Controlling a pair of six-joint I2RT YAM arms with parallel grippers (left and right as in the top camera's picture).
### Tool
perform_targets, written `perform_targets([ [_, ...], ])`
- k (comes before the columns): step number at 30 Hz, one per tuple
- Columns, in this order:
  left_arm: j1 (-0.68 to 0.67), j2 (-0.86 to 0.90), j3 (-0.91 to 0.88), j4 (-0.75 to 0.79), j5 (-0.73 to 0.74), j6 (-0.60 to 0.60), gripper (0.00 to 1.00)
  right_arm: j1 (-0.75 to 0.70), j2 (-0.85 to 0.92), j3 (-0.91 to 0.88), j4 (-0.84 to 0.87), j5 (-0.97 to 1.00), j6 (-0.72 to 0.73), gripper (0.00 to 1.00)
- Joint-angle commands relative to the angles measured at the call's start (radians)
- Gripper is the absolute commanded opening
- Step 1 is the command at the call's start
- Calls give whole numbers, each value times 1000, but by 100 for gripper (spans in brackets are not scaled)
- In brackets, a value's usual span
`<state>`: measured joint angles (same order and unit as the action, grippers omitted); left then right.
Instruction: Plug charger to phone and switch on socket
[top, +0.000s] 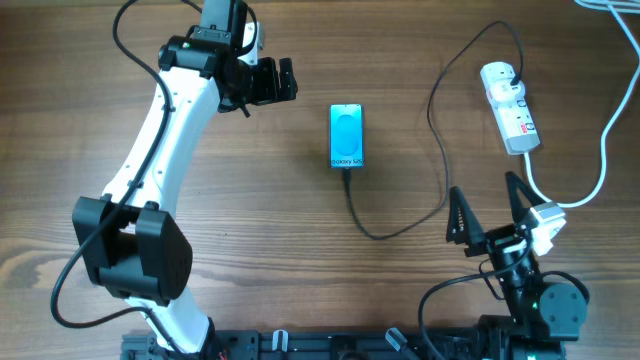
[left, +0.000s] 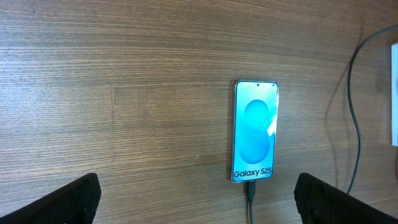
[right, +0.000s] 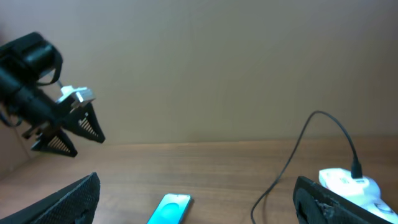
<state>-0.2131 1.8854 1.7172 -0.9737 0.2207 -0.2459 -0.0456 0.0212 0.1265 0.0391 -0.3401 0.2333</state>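
Gaping wide and empty, left end effector (top: 291, 80), right end effector (top: 483, 192) likewise

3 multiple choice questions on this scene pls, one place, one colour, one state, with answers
1. In the overhead view, where does the socket lie from the phone?
A) to its right
B) to its left
C) on top of it

2. What colour is the phone's screen?
A) red
B) turquoise
C) black

3. What state is the charger's plug tip in?
A) plugged into the phone's lettered end
B) loose, apart from the phone
C) lying on the socket

Answers: 1 A, the socket sits near the right edge; 2 B, the screen glows turquoise; 3 A, the black cable meets that end in the left wrist view.
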Motion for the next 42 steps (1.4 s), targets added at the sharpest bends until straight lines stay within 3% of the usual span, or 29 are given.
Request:
perform_targets([
  [1, 4, 9, -2, 0, -10, 6, 100, 51, -18, -11, 24, -20, -135, 100],
  [8, 4, 9, -2, 0, -10, 6, 100, 126, -18, -11, 20, -13, -338, 100],
  [12, 4, 9, -2, 0, -10, 6, 100, 130, -18, -19, 26, 11, -367, 100],
  [19, 4, 9, -2, 0, -10, 6, 100, 131, -19, -118, 123, 27, -339, 100],
  [30, 4, 9, -2, 0, -10, 6, 100, 138, -19, -122, -35, 222, -217, 100],
  [42, 4, 9, -2, 0, -10, 6, 100, 138, -19, -121, -40, 253, -289, 100],
])
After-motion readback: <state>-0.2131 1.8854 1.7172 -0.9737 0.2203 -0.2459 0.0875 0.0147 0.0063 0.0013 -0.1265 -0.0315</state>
